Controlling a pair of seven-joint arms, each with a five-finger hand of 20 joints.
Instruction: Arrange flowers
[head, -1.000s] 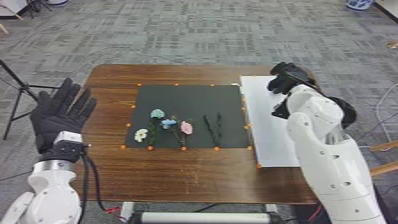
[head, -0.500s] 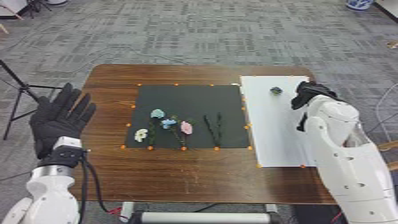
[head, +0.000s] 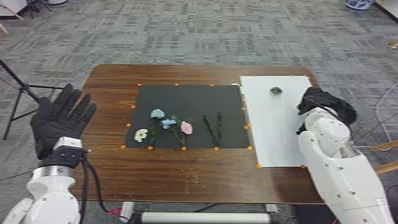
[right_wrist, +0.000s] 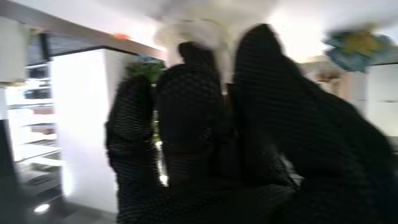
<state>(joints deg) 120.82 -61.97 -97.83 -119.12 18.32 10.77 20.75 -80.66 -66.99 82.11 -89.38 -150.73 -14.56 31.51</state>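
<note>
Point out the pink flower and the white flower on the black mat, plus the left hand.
Pink flower (head: 187, 128): head view, on its bloom.
White flower (head: 140, 135): head view, on its petals.
Left hand (head: 59, 122): head view, on its palm.

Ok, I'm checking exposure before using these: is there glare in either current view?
Right wrist view: strong glare beyond the right hand, which looks almost black against it. Head view: fairly even light, no strong glare on the black mat.
</note>
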